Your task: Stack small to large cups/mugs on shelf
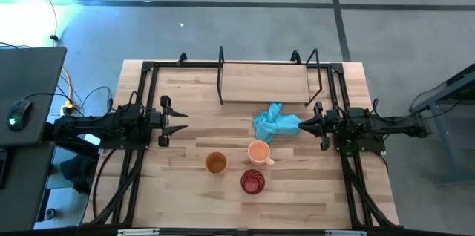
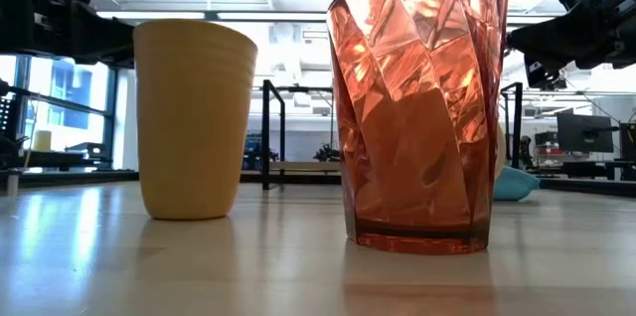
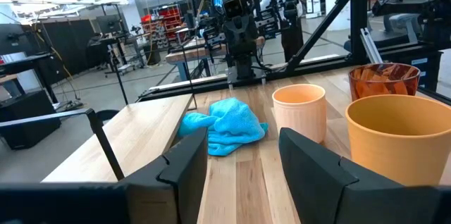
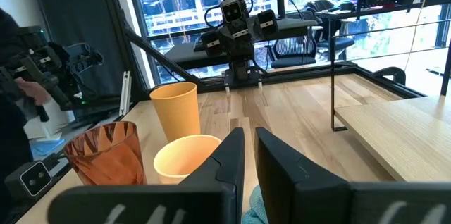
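Around the tabletop's middle, a little toward the front: amber cup (image 1: 215,163), mug (image 1: 259,151) and red cup (image 1: 252,182), all upright, close together but apart, none nested yet. Behind them, at the far edge: shelf (image 1: 263,84), bare, well apart from the cups. Between mug and shelf: blue cloth (image 1: 274,123), crumpled, just beside the mug.

Left end effector (image 1: 174,121) at the left side, level with the cloth, fingers part open, holding nothing. Right end effector (image 1: 304,125) at the right side, tip well above the cloth, fingers nearly together, nothing visibly clamped between them.

Likely trouble from here:
- Cloth snagged by the right fingertips on any reach toward the mug, then dragged into it and tipping it.
- Mug handle (image 1: 269,162) pointing toward the front right, so a pinch on the rim could twist the mug loose.
- Red cup faceted and glossy, probably slippery in a rim grip.
- Cups bunched close, so wide-open fingers lowered on one may knock a neighbour over.
- Shelf frame posts (image 1: 221,73) standing in the carry path.
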You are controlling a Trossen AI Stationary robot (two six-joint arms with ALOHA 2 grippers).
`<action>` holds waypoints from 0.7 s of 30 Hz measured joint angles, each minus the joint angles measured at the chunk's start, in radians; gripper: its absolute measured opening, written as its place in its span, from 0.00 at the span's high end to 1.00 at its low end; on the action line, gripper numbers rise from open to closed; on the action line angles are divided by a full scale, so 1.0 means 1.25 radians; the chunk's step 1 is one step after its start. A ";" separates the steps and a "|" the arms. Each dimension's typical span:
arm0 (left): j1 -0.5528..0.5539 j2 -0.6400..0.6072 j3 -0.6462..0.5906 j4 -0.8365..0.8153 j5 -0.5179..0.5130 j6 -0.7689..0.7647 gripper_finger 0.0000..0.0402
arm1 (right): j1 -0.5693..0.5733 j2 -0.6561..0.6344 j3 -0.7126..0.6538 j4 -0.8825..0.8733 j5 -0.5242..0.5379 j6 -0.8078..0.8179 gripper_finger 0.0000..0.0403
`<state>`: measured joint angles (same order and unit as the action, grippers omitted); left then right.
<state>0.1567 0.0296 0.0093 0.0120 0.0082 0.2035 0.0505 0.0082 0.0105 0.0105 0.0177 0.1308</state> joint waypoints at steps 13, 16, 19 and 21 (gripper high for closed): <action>0.000 0.000 0.000 0.015 0.013 -0.041 0.59 | 0.000 0.000 0.000 0.000 0.000 0.000 0.94; 0.000 0.000 0.000 0.050 0.084 -0.218 0.59 | 0.000 0.000 0.000 0.000 0.000 0.000 0.94; 0.000 0.000 0.000 0.098 0.127 -0.346 0.59 | 0.000 0.000 0.000 0.000 0.000 -0.004 0.94; 0.000 0.000 0.000 0.148 0.144 -0.403 0.59 | 0.000 0.000 0.000 0.003 0.007 -0.045 0.94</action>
<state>0.1562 0.0294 0.0093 0.1966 0.1884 -0.3003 0.0505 0.0082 0.0102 0.0137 0.0269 0.0749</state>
